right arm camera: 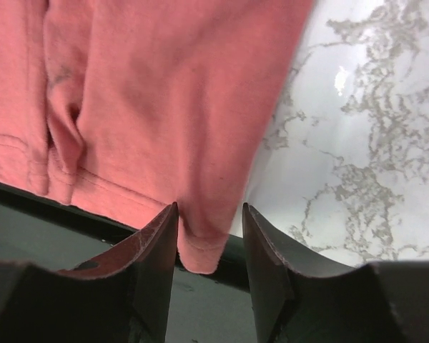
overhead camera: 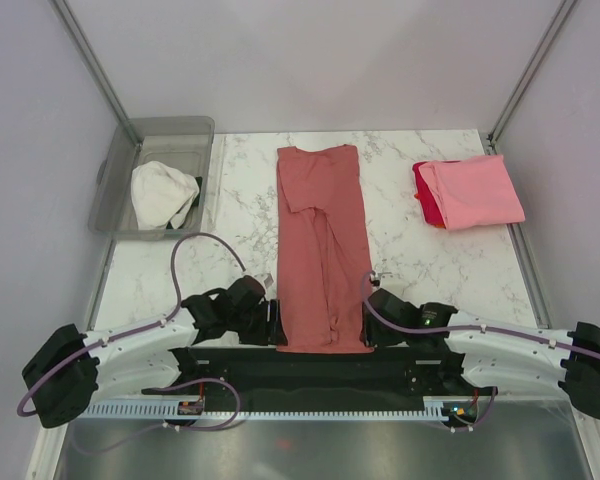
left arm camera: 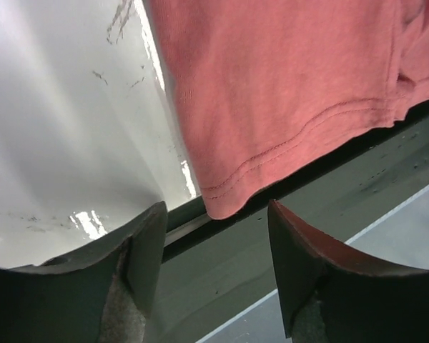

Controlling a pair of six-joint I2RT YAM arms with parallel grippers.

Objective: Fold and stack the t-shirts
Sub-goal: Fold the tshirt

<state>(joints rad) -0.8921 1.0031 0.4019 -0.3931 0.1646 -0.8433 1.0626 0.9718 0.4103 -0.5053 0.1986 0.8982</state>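
Shirt (overhead camera: pixel 323 250) salmon-red, folded long narrow strip; left hand (left arm camera: pixel 216 209), right hand (right arm camera: pixel 209 209) both spread.

A grey translucent bin (overhead camera: pixel 170 135) sits at the far left of the marble bench (overhead camera: pixel 430 270), holding a crumpled white cloth (overhead camera: pixel 163 193).

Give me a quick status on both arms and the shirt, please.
Left jaws open, just short of salmon shirt near corner. Right jaws open, astride its other near corner. Shirt folded lengthwise. Nothing in the way.

White arm links (overhead camera: pixel 130 348), black joints (overhead camera: pixel 55 375), purple cables (overhead camera: pixel 195 237), dark wedge-shaped fingers (left arm camera: pixel 139 271).
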